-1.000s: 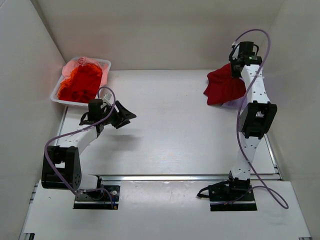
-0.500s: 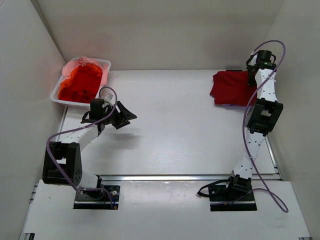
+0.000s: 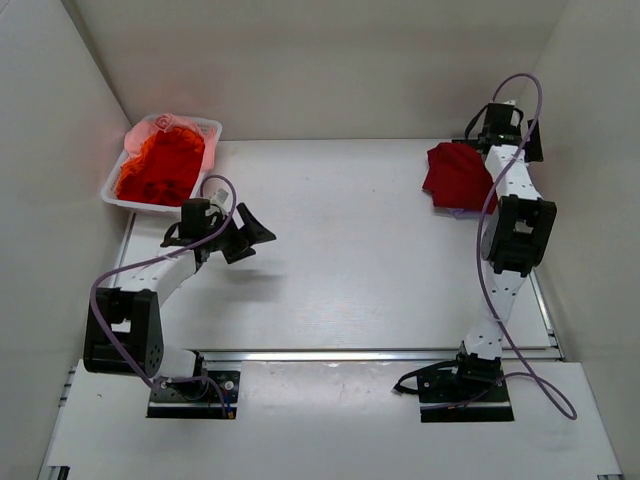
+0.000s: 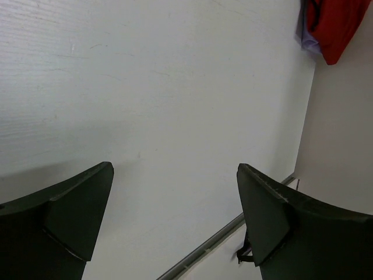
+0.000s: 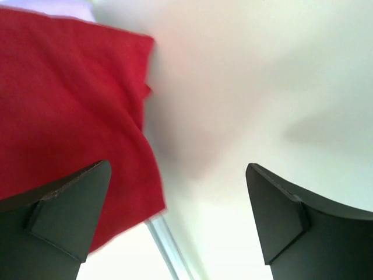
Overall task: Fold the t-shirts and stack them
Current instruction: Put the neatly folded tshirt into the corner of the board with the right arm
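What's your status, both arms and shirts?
Left gripper open, empty. Right gripper open by dark red shirt, far right. Orange-red shirts in basket. Nothing blocking.

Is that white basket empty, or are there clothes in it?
Not empty: orange-red cloth and pink cloth heap above the basket rim.

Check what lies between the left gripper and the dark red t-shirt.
Nothing: in the top view only bare white table runs from the left gripper to the dark red t-shirt at the far right.
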Available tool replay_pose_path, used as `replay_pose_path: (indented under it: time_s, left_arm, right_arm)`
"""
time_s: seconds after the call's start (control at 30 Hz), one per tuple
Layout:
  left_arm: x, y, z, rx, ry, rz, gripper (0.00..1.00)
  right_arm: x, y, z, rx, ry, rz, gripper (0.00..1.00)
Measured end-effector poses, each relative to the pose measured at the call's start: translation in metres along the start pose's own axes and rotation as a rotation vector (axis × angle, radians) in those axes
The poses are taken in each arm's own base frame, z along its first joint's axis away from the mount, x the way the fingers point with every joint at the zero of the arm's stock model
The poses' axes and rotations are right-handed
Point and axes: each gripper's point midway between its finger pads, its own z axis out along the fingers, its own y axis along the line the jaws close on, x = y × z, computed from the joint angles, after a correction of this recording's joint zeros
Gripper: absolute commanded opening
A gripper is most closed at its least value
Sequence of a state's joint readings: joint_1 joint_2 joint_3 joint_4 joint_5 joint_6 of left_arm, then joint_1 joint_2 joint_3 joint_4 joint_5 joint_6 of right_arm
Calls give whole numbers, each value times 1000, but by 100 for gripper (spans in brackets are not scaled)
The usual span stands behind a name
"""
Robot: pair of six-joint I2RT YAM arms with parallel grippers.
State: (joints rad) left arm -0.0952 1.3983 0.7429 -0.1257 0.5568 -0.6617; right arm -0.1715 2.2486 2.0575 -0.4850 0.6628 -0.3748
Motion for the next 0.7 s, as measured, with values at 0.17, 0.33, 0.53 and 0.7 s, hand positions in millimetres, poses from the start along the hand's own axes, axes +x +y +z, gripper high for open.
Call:
replay_pose_path:
  time_s: [0.17, 0.33, 0.53, 0.7]
  left_arm:
    - [6, -10, -8, 9, 21, 36, 99]
    - [12, -31, -13, 7, 74, 126, 99]
    - [15, -52, -22, 12, 107, 223, 99]
    - [26, -69, -48, 62, 53, 334, 99]
  right_arm:
    - [-10, -5, -54, 26, -89, 26, 97]
    - [-55, 19, -159, -183, -270, 204, 99]
    - [-20, 75, -272, -475, -329, 273, 100]
    - [76, 132, -302, -632, -229, 168, 99]
